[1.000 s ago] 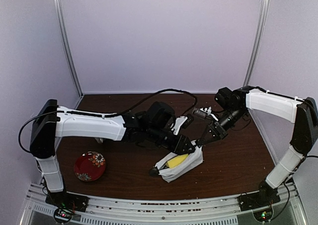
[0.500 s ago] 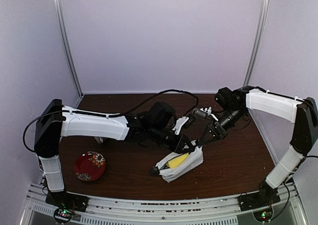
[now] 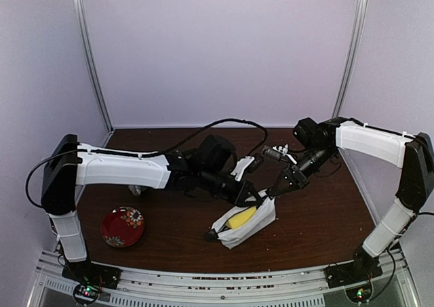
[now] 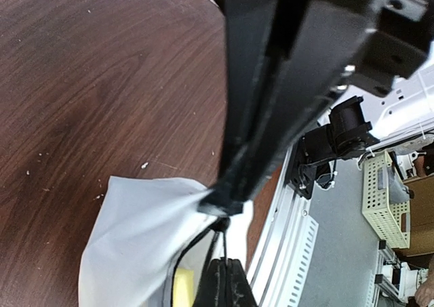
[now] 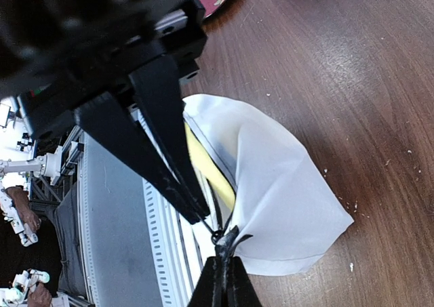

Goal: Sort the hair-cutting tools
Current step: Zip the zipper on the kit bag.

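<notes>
The top camera looked down from above and behind the near edge of the table [image 3: 325, 219], facing the far wall and taking in the whole tabletop from well back. Each wrist camera sat close, looking along its own fingers [image 4: 271, 90] at the wood. Both shared the white pouch [image 5: 278, 178] mid-table, which the top view also showed.

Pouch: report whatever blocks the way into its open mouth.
A yellow sponge lies in the pouch's mouth, to the front-left of the left end effector and right end effector, both shut on its edges. Anything beneath is hidden.
</notes>
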`<action>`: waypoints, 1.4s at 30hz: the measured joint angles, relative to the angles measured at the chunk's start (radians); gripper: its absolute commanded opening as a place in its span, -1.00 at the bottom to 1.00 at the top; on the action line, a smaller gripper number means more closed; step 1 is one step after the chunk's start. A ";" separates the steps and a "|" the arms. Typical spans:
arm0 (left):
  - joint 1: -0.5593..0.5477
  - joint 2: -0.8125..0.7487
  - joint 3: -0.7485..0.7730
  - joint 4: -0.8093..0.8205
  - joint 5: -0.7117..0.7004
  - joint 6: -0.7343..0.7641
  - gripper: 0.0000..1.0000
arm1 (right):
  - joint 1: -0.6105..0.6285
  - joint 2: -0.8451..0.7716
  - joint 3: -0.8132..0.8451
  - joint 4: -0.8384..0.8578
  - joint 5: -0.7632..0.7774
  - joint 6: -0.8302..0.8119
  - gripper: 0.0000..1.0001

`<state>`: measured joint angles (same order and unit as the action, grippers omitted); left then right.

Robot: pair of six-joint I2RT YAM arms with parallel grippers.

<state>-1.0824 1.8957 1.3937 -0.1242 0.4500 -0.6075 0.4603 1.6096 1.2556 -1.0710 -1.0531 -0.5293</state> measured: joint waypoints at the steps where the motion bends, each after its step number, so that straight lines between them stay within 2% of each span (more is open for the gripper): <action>1: 0.000 -0.008 -0.003 -0.003 0.000 0.000 -1.00 | -0.002 0.000 0.000 0.009 0.003 0.010 -1.00; 17: 0.009 -0.144 -0.149 -0.158 -0.001 -0.039 -1.00 | -0.072 -0.017 -0.040 0.085 0.064 0.114 -1.00; 25: 0.007 -0.304 -0.274 -0.270 -0.016 -0.056 -1.00 | -0.141 -0.018 -0.053 0.121 0.103 0.149 -1.00; 31: 0.007 -0.315 -0.308 -0.328 -0.021 -0.057 -0.98 | -0.171 -0.018 -0.058 0.147 0.121 0.164 -1.00; 34: 0.007 -0.314 -0.290 -0.343 -0.042 -0.050 -0.64 | -0.170 -0.018 -0.058 0.148 0.119 0.162 -1.00; 35: 0.007 -0.314 -0.279 -0.344 -0.051 -0.042 -0.41 | -0.170 -0.018 -0.058 0.148 0.119 0.161 -1.00; 37: 0.007 -0.314 -0.238 -0.342 -0.082 -0.035 -0.11 | -0.170 -0.018 -0.061 0.148 0.119 0.159 -1.00; 39: 0.007 -0.311 -0.184 -0.340 -0.127 -0.028 0.01 | -0.170 -0.018 -0.065 0.148 0.118 0.159 -1.00; 42: 0.007 -0.277 -0.092 -0.323 -0.218 -0.010 0.06 | -0.170 -0.018 -0.066 0.147 0.114 0.156 -1.00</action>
<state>-1.0756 1.6184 1.3022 -0.4473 0.2321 -0.6178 0.2901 1.5913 1.1900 -0.9241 -0.9394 -0.3737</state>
